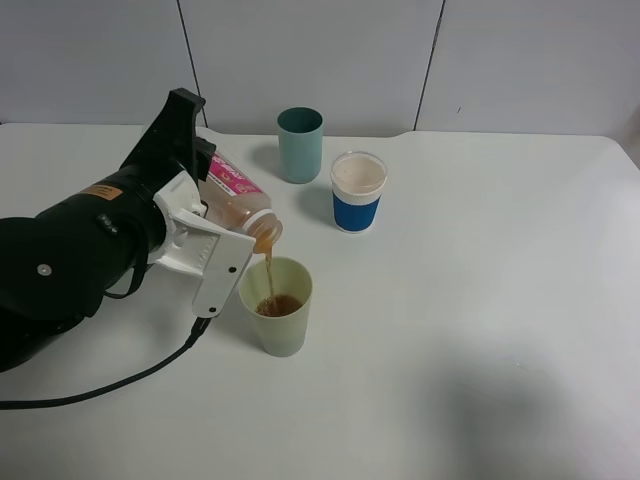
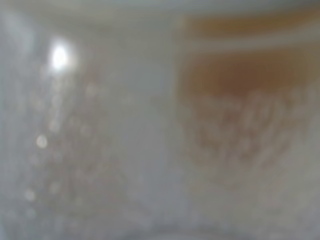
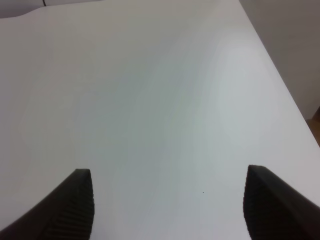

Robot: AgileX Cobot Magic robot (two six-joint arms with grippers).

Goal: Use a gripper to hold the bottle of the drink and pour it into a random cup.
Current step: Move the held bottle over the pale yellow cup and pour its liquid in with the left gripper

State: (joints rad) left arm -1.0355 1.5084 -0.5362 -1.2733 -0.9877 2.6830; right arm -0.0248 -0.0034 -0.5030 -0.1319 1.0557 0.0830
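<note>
left gripper (image 1: 207, 226): clamped on tilted drink bottle (image 1: 238, 200), pouring into yellow-green cup (image 1: 281, 322)
right gripper (image 3: 167, 205): fingers (image 3: 75, 206) wide apart
table (image 1: 480, 330): white, grey wall (image 1: 320, 50) behind

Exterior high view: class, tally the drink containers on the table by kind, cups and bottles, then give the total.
Cups: 3 (teal cup, white cup with a blue band, pale yellow-green cup)
Bottles: 1 (bottle, tilted over the pale yellow-green cup, pouring brown drink)
Total: 4
</note>
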